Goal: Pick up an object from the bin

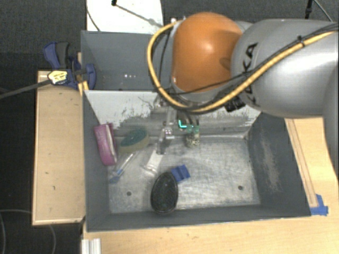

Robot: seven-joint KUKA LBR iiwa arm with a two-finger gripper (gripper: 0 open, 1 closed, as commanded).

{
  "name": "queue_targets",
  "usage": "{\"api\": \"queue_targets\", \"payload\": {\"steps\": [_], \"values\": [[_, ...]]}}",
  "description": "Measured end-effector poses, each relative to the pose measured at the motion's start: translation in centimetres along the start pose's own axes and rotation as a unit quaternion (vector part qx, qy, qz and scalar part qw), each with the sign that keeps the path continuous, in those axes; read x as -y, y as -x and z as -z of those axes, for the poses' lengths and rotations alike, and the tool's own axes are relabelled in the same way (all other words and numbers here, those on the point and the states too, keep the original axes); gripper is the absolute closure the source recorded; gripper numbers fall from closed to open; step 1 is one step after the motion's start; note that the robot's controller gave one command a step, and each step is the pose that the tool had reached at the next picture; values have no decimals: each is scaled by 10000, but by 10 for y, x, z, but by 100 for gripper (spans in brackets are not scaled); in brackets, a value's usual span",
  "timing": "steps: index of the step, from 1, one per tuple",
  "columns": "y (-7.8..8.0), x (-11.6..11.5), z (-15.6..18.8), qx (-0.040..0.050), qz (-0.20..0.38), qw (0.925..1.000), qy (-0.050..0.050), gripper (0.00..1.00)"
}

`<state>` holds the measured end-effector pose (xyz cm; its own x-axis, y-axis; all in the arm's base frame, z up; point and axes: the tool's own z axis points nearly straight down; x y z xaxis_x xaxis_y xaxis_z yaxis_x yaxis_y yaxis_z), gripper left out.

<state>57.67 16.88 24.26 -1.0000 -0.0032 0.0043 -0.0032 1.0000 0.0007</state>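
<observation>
My gripper [179, 138] hangs below the orange wrist cover, over the back middle of the bin floor. Its two fingers stand apart and open, and I see nothing between them. A clear plastic piece [151, 163] lies just in front of the left finger [166, 137]. A small blue block [181, 173] sits a little nearer the front, touching the top of a black oval brush-like thing [164, 192]. A teal round thing [133, 137] lies to the left of the gripper.
A pink and purple roll-like thing [105, 143] stands against the bin's left wall. A thin clear stick with a blue tip [119, 169] lies below it. The bin floor to the right of the gripper is bare metal. The arm covers the bin's back right.
</observation>
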Motion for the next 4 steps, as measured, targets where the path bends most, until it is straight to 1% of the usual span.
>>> {"api": "queue_targets", "payload": {"steps": [1, 2, 3, 4], "values": [[-8, 66, -139, 162, 1967, 9803, 12, 0], [9, 51, -141, 64, 1686, 9857, 4, 0], [6, 63, -142, 23, 1373, 9905, -1, 0], [-2, 68, -170, 62, 1059, 9944, 5, 0]]}}
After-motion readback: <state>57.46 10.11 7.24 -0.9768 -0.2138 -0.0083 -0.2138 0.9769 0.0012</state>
